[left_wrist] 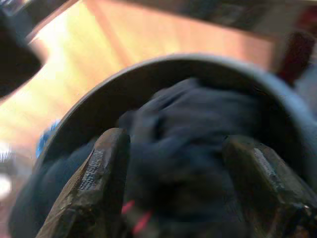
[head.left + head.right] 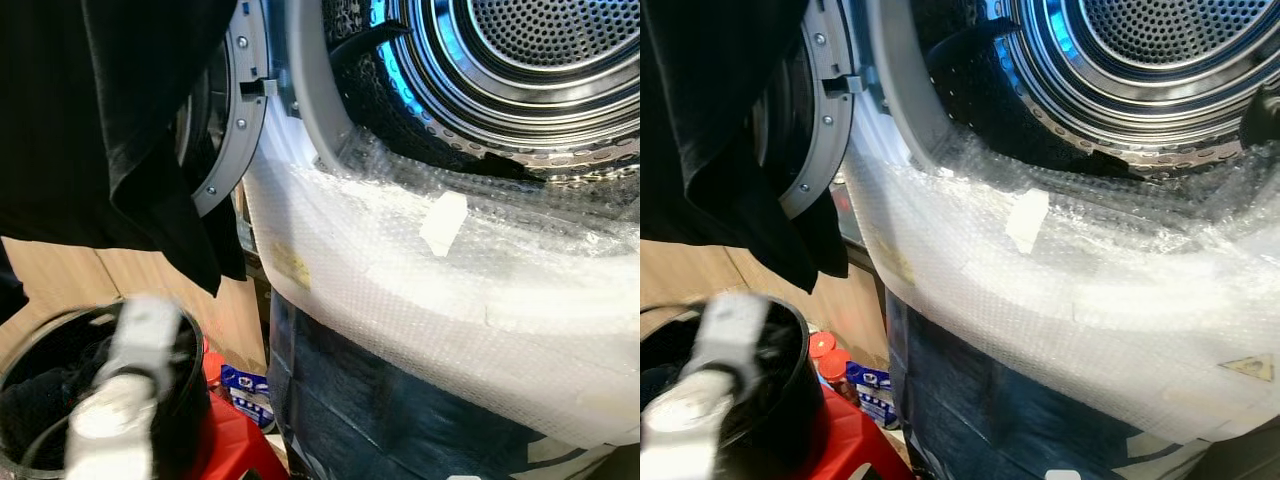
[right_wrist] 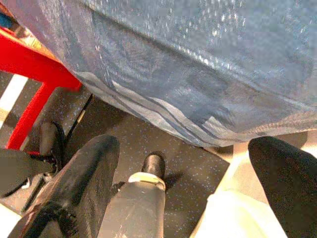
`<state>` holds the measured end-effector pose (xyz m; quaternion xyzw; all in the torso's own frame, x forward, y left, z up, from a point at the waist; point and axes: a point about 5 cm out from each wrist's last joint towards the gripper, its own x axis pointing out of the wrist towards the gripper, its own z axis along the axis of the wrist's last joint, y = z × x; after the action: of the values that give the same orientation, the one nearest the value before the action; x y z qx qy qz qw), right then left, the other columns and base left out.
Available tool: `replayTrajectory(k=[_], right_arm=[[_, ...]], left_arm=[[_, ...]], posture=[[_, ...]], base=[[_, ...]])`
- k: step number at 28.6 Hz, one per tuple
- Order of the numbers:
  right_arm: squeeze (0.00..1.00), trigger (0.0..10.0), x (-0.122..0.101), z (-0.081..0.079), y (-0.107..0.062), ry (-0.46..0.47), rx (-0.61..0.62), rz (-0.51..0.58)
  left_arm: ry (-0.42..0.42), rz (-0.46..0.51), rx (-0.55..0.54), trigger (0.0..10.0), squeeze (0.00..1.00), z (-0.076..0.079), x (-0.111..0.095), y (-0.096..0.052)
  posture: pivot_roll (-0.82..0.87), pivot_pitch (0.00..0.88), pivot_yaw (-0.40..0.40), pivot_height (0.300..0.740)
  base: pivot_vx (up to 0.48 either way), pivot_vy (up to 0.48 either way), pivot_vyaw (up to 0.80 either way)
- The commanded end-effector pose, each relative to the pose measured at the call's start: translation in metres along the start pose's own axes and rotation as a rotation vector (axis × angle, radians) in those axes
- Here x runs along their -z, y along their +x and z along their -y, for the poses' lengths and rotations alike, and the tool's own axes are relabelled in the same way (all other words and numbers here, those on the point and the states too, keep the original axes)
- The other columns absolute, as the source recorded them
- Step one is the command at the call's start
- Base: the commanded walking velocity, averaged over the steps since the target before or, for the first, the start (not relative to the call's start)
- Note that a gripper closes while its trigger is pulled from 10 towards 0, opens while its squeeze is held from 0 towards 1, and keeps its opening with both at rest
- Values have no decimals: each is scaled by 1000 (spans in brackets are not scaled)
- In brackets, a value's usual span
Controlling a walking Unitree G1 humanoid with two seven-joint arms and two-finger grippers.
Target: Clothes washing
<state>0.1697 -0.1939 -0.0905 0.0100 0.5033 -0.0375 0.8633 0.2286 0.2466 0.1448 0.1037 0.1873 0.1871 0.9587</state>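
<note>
My left gripper (image 1: 173,193) is open, directly above the clothes (image 1: 198,134) in the bucket (image 1: 277,94). My right gripper (image 3: 183,183) hangs open, idle.

L pincer (image 1: 173,173) open over dark clothes (image 1: 198,129), bucket (image 1: 114,84).

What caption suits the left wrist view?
Open left gripper poised over dark clothes inside a round basket.
</note>
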Motion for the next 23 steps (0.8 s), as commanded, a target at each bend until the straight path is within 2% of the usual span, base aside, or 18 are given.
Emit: replayTrajectory(k=[1,3,4,5,6,7,8,16,17,23], right_arm=[[0,10000,1,-2,0,19,-1,-7],[0,10000,1,-1,0,22,0,-8],[0,10000,1,-1,0,22,0,-8],[0,10000,1,-1,0,24,1,-9],[0,10000,2,-1,0,24,2,-10],[0,10000,2,-1,0,17,1,-10],[0,10000,2,-1,0,10,-1,-11],[0,10000,3,-1,0,5,-3,-12],[0,10000,2,-2,0,-2,-5,-10],[0,10000,0,-3,0,-12,-12,-5]], left_arm=[[-53,-36,-42,10000,0,-9,4,3],[-122,-60,-112,10000,0,-22,9,10],[-122,-60,-112,10000,0,-22,9,10],[-151,-71,-188,10000,0,-31,11,13],[-190,-61,-211,10000,0,-34,10,16],[-257,-41,-217,10000,878,-36,6,18],[-301,-26,-199,10000,1000,-35,3,20],[-330,7,-160,10000,1000,-32,-4,28],[-343,7,-116,10000,1000,-25,-5,31],[-357,-39,-84,10000,1000,-13,3,30]], posture=[[82,16,-2,740],[83,4,3,740],[83,4,3,740],[78,0,4,740],[77,0,1,740],[74,0,1,740],[74,0,1,740],[72,0,-1,740],[71,0,-2,740],[72,0,-1,740]], base=[[0,0,0],[0,0,0],[0,0,0],[0,0,0],[0,0,0],[0,0,0],[0,0,0],[0,0,0],[0,0,0],[0,0,0]])
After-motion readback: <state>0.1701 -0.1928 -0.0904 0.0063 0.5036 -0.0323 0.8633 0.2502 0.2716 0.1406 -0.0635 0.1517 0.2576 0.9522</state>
